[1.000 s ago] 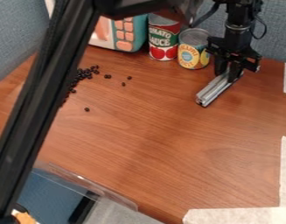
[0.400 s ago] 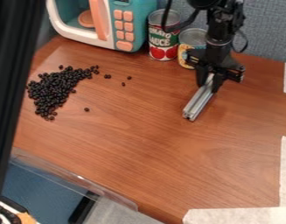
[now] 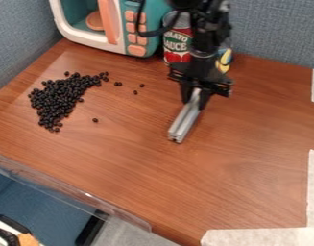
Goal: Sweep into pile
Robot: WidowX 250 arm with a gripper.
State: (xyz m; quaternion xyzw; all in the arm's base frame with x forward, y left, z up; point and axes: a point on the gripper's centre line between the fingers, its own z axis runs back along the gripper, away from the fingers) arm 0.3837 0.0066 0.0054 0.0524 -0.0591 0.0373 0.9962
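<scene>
Your gripper [image 3: 195, 95] is closed on the upper end of a metal bar [image 3: 182, 124], one finger on each side of it; it is to the view's right of the bean pile [image 3: 57, 98], well apart from it. The arm [image 3: 207, 36] comes in from the top edge and hangs nearly upright over the wood, the gripper pointing down; the bar slants out of the fingers toward the view's lower left, its free end a little lower in view than the pile; whether that end touches the table [image 3: 210, 178] you cannot tell.

The step in hand looks like lining up a sweep; most beans already lie together, with a loose edge, so the job seems well along. Your next move probably calls for bringing the bar down flat behind the strays, then pushing toward the pile; one stray bean [image 3: 95, 120] sits just off the pile's lower right, and a few others [image 3: 142, 85] lie to its right; go gently, as round beans could roll past the bar's ends.

Farther out, the toy microwave [image 3: 114, 29] stands above the pile in view; the tomato sauce can [image 3: 177, 45] is up and to the pile's right, beside the microwave.
</scene>
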